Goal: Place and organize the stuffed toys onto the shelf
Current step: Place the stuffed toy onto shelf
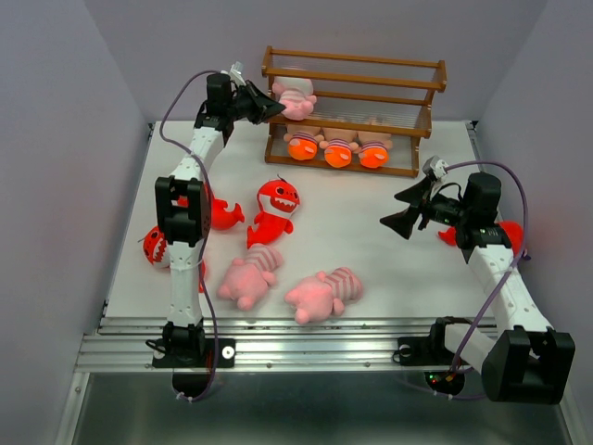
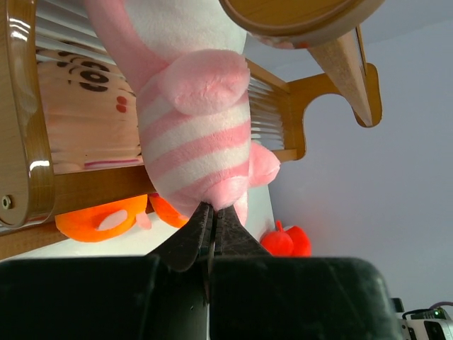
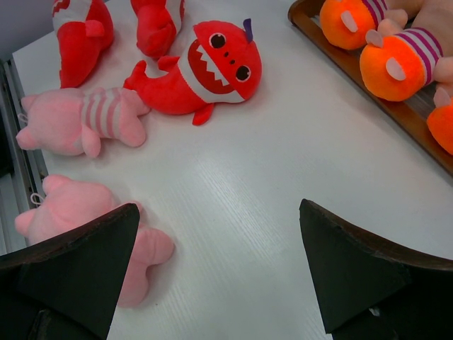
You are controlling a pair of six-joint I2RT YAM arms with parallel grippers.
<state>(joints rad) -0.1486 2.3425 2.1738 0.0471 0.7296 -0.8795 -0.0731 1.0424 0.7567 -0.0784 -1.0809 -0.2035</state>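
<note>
Under halfway: three orange-footed dolls (image 1: 339, 148) fill the bottom tier of the shelf (image 1: 352, 79), one pink striped toy (image 1: 296, 97) sits on the mid tier w/ the left gripper (image 2: 212, 212) pinched together against its underside (can't tell if it nips fabric), the right gripper (image 1: 400, 210) is spread wide and empty, and two pink toys (image 1: 248, 276) plus the red sharks (image 1: 276, 206) are yet to leave the table (image 1: 371, 250).

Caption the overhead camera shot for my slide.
Left gripper shut at a pink toy on the shelf above three dolls; right gripper open; sharks and two more pink toys lie on the table.
</note>
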